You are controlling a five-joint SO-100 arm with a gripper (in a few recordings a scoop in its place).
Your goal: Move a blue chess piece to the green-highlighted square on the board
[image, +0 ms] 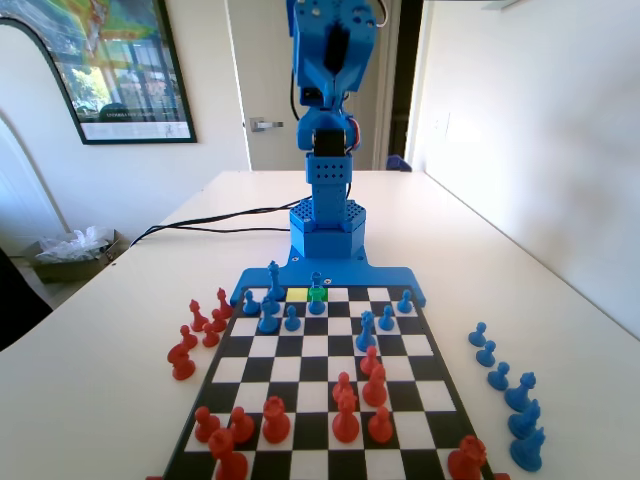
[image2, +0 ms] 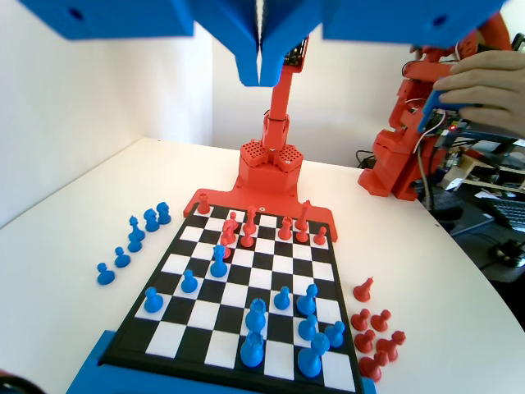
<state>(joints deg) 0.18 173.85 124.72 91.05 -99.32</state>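
progress: looks done, blue chess piece (image: 317,301) stands on the green-highlighted square (image: 318,294), upper centre of the fixed view, board's (image: 250,420) far row | claw (image2: 261,72): raised at wrist view's top, jaws together, empty | left: nothing evident

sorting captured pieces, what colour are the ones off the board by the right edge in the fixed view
Blue pieces, lined up on the table; clearest in the fixed view.

One board (image: 316,346) on one table (image: 520,250). Two highlighted cells: one green square (image: 322,294) and one yellow square (image: 297,295). Blue pieces (image: 292,318) — about ten on the board, six beside it. Red pieces (image: 345,420) — roughly nine on the board, seven off it.
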